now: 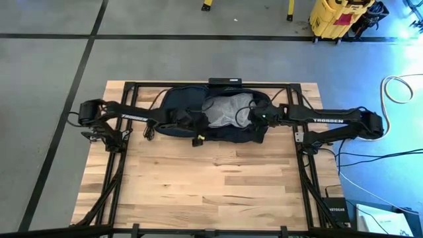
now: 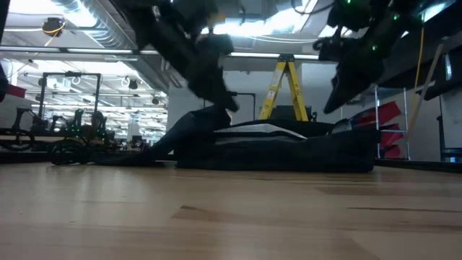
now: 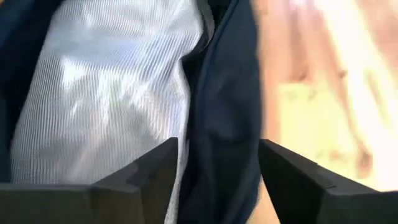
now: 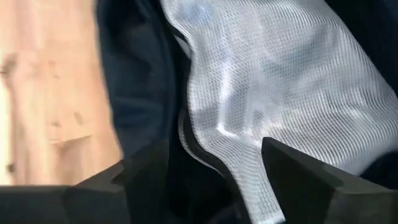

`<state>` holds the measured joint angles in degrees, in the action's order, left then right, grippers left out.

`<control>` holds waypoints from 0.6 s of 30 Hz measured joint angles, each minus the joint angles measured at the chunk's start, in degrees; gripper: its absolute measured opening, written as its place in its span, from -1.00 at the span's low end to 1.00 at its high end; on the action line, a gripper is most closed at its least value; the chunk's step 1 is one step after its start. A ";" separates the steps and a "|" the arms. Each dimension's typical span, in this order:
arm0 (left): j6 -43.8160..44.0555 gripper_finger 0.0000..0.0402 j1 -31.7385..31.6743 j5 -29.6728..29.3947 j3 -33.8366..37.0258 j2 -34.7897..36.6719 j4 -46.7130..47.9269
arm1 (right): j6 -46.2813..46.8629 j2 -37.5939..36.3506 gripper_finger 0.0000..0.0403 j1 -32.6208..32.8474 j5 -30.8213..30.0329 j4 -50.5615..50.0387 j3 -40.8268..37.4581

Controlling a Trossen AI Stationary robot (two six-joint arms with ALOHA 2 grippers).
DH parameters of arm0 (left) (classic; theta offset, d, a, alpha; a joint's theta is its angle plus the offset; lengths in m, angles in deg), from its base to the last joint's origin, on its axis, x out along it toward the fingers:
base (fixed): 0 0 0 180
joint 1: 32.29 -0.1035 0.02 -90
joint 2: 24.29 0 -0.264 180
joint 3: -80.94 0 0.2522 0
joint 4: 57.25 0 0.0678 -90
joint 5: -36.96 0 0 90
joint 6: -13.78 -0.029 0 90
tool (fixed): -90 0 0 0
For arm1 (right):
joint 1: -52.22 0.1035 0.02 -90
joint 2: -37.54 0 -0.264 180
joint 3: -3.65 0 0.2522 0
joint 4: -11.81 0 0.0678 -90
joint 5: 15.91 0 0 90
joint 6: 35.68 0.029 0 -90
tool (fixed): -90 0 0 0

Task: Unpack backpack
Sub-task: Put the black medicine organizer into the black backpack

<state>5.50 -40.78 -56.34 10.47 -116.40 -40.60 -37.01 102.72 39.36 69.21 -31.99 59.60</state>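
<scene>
While backpack [image 1: 178,109] lies at surface's far edge: left tool [image 3: 217,180] open astride its rim, right tool [image 4: 205,180] open, empty; I'd pinch fabric only, sparing mesh lining [image 3: 112,93].

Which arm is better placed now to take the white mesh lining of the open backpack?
Probably right. The right gripper is open with the white mesh edge between its fingers; the left gripper straddles the backpack rim, mesh beside it.

Both arms over the open backpack [image 1: 178,122]

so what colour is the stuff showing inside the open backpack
Whitish-grey with a fine mesh pattern, against the dark navy backpack; the right wrist view shows it best.
</scene>
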 joint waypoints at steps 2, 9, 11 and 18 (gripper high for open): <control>-1.14 0.06 1.44 -2.53 0.02 0.97 -1.01 | 0.40 -0.10 0.21 1.97 -0.24 0.08 0.59; -2.39 -0.01 5.56 -0.62 -0.02 0.08 -0.66 | 1.61 0.30 0.16 8.41 6.37 -1.11 0.90; -2.02 -0.05 5.60 0.90 0.17 -1.69 1.74 | 1.87 1.07 0.11 8.91 5.78 -3.18 0.82; 0.60 -0.15 3.42 -3.71 0.11 -5.45 3.79 | 2.65 5.99 0.02 8.79 4.19 -5.02 0.80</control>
<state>6.10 -37.36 -60.05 10.58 -121.85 -36.81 -34.36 108.71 48.15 73.39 -37.01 60.39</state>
